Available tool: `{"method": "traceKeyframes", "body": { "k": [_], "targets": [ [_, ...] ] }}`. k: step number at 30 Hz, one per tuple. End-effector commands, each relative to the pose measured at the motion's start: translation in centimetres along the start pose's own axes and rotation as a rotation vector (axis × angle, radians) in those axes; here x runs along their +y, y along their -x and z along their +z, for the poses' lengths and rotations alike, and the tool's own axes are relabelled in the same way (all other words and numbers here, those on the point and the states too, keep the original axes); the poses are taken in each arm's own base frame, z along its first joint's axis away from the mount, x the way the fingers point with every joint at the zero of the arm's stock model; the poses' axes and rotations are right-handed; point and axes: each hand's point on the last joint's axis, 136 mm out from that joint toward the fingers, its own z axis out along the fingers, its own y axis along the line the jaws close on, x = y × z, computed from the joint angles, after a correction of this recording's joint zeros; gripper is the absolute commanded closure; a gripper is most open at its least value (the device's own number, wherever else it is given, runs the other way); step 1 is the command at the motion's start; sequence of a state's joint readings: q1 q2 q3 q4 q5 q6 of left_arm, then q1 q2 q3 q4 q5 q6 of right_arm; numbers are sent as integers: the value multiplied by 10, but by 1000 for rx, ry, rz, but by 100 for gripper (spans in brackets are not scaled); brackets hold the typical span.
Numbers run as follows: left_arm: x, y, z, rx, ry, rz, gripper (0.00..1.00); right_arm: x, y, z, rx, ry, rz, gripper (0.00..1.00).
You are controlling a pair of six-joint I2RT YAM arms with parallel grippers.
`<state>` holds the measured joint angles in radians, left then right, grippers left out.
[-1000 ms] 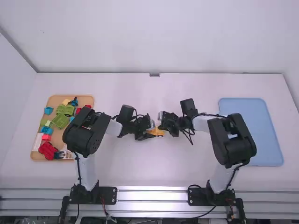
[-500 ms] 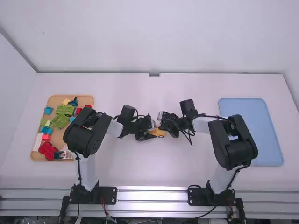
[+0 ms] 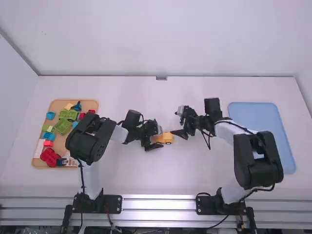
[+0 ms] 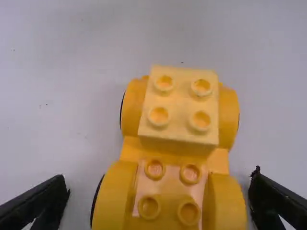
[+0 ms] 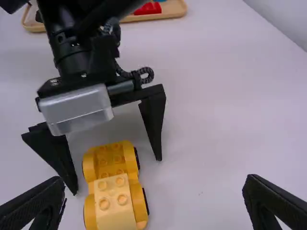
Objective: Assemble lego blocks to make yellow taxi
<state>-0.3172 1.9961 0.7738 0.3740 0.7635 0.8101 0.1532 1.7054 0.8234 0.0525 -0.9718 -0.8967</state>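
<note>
Right wrist view: the right hand [image 5: 154,187] is spread at the bottom edge; at lower left, the yellow wheeled base [image 5: 90,166] stands on the desk [image 5: 211,129] between the parted fingers of the left hand [image 5: 117,175]. One yellow block [image 5: 116,211] caps it (a fair start), but bare studs suggest building remains, with more blocks [image 5: 148,8] in the wooden tray [image 5: 173,9] at top.

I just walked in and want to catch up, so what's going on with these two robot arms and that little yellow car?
They seem to be building a toy taxi. The left gripper is open, its fingers either side of the yellow wheeled base. A paler yellow block sits on one end, while the other end's studs are bare. The right gripper is open and empty beside it. More bricks lie in the wooden tray.
</note>
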Motion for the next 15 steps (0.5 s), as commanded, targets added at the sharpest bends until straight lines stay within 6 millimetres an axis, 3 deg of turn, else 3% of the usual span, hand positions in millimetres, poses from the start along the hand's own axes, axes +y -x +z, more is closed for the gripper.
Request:
{"method": "traceKeyframes", "body": {
  "k": [1, 3, 5, 6, 8, 9, 11, 13, 15],
  "targets": [
    [2, -19, -18, 88, 49, -102, 1, 4, 10, -1, -34, 13, -14, 1],
    [6, -8, -35, 86, 69, -112, 1, 3, 14, -1, -50, 13, -30, 1],
    [12, 14, -70, 71, 119, -118, 1, -1, 25, -1, -87, 8, -3, 2],
    [13, 18, -76, 68, 128, -118, 1, -2, 27, 0, -92, 5, 7, 1],
    [17, 40, -115, 45, 201, -112, 1, -8, 41, 4, -128, -10, 51, 1],
    [18, 43, -122, 42, 217, -109, 1, -8, 44, 4, -136, -10, 51, 1],
    [26, 58, -163, 38, 340, -117, 1, -8, 61, 11, -176, -6, 40, 1],
    [35, 65, -190, 35, 454, -165, 1, -5, 74, 16, -206, 4, 30, 1],
    [57, 72, -251, -10, 747, -378, 1, 1, 102, 26, -267, 28, 48, 1]
  ]
}}
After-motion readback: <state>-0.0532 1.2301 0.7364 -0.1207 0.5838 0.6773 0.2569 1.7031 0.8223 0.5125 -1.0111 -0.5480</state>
